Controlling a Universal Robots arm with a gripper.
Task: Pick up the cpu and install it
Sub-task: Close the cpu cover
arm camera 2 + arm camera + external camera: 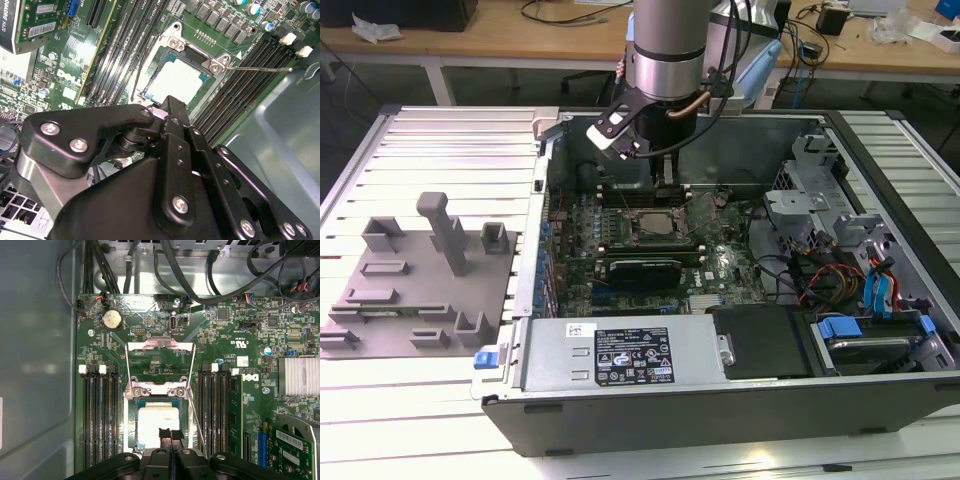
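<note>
Now, progress: the pick-up looks done, and the placing looks done or nearly so; the clamping is not yet done.
Cpu: the cpu [156, 421] lies flat and square inside the socket [131, 440], directly under the fingertips, with its pale top facing up.
Fingers: the fingers [164, 442] are clenched together with no gap between them and nothing visible held. In the first wrist view their tip sits over the near edge of the chip. I cannot tell whether it touches the chip or hangs just above it.
Second wrist view: the fingers [172, 120] end just beside the cpu [177, 82], which looks level in its seat.
Load plate: the plate [159, 345] stands swung open, beyond the fingers on the far side of the socket, so it does not hold the chip down.
Lever: the thin lever [260, 69] sticks out sideways, away from the fingers, and is unhooked.
Left, by my reading: the chip is in place but unlocked, because plate and lever are both open.
Exterior view: the arm [665, 60] reaches down into the open case [620, 410], over the middle of the board.
</note>
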